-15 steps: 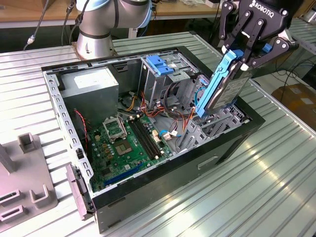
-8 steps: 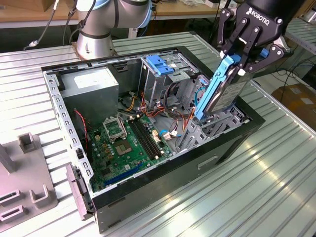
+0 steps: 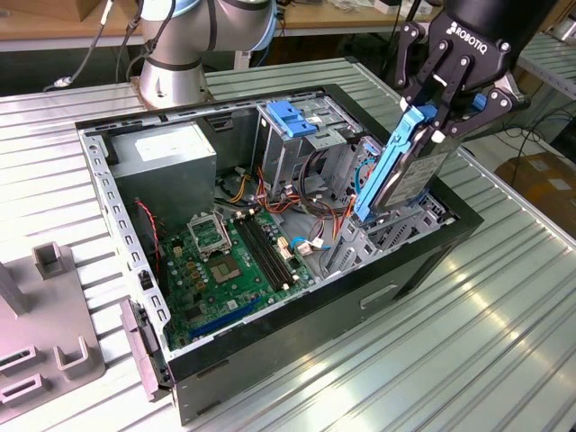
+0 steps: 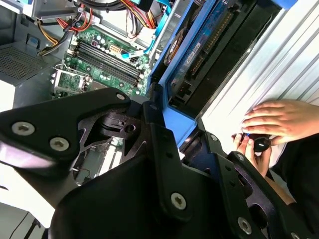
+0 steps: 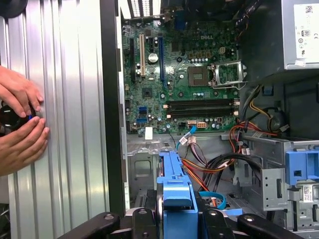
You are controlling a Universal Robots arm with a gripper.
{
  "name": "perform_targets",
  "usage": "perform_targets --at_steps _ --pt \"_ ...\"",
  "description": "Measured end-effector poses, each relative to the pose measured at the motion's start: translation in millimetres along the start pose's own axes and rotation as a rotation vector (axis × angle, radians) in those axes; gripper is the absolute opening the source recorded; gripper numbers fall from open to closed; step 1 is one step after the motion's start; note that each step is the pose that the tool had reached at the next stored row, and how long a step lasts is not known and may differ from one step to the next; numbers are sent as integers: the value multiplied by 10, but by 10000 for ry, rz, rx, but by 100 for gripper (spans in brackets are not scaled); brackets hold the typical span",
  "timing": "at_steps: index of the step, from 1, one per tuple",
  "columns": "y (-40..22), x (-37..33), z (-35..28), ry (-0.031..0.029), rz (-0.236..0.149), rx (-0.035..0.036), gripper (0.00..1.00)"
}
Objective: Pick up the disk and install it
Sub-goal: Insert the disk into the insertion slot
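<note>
**Disk held tilted above the drive bay of the open case**

The disk [image 3: 407,169] is clamped at its upper end by the end effector [image 3: 439,119], which is closed narrowly on it across the blue rails. In the exterior view the disk is held edge-on and tilted. Its upper end leans toward the exterior view's right, and its lower end is dipped inside the open computer case [image 3: 306,324], beside the metal drive cage with the wide blue latch [image 3: 292,118]. Whether the lower end touches the bay beneath it cannot be told. In the first wrist view the disk [image 5: 177,191] is seen gripped from both sides, with the motherboard [image 5: 184,74] beyond it. The case is set on a ribbed metal surface [image 3: 504,342]. Two hands of a person [image 5: 20,117] are rested on this surface just outside the case wall, around a small dark object.
</note>
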State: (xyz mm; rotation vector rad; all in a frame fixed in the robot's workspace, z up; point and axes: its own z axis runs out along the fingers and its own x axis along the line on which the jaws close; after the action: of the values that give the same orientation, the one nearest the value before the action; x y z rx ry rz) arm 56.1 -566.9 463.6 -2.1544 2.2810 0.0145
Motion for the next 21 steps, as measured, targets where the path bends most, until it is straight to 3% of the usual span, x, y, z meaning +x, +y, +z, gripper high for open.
perform_targets --at_steps 8,10,21 --pt "-7 0 41 1 -2 0 37" --pt "-43 -2 70 4 -1 0 37" --pt "-50 1 121 4 0 0 37"
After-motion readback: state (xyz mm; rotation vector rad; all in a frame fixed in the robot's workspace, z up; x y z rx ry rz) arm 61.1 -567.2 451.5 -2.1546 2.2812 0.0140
